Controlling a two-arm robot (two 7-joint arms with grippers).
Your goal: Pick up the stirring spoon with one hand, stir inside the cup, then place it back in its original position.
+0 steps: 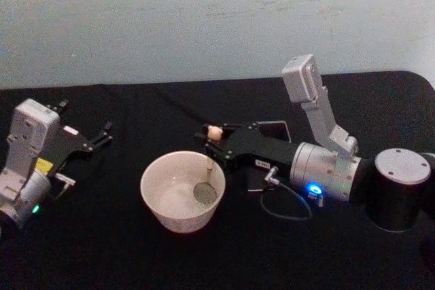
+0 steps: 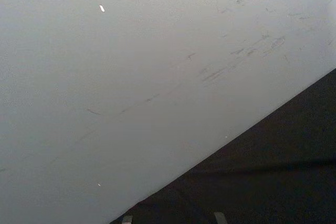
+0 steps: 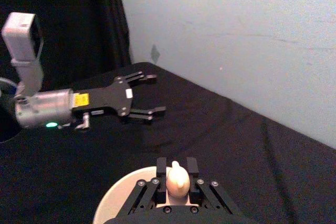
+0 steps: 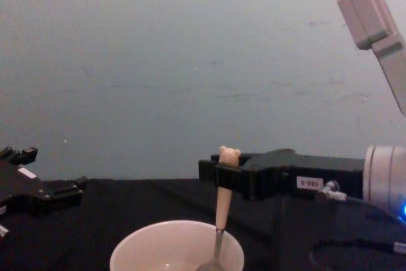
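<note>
While the right tool (image 1: 213, 139) is clamping the stirring spoon (image 1: 209, 168) by its bear-topped handle, the spoon's metal bowl is sitting low inside the cup (image 1: 163, 212) on the black desk (image 1: 136, 106). The dark grey holder (image 1: 277, 129) is standing just behind the tool. The left tool (image 1: 86, 117) is idling with fingers spread wide, well apart at the left.

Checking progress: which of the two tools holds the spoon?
The right tool, shut on the stirring spoon above the cup; the left tool stands open and empty, apart from it.
</note>
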